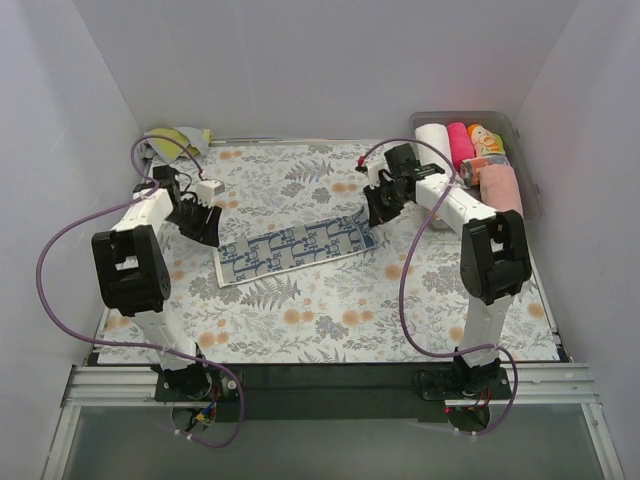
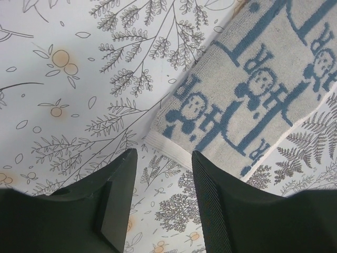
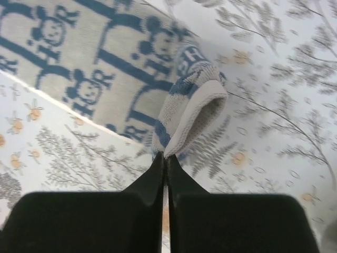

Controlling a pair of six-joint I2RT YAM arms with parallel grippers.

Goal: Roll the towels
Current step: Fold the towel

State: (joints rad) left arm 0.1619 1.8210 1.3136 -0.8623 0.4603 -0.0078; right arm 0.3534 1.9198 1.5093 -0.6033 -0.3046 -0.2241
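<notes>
A white towel with blue print (image 1: 295,248) lies flat as a long strip in the middle of the floral covering. My right gripper (image 3: 165,157) is shut on its right end, and the pinched corner (image 3: 192,108) curls up off the covering. At the strip's left end my left gripper (image 2: 163,155) is open, with only the covering between its fingers. The towel's white hem (image 2: 168,147) lies just ahead of the fingertips. In the top view the left gripper (image 1: 205,228) and the right gripper (image 1: 375,215) stand at opposite ends of the strip.
A clear plastic bin (image 1: 522,170) at the back right holds rolled towels: white (image 1: 433,140), pink (image 1: 461,143), peach (image 1: 500,185) and a printed orange one (image 1: 484,140). A yellow-green towel (image 1: 175,140) lies bunched at the back left corner. White walls enclose three sides.
</notes>
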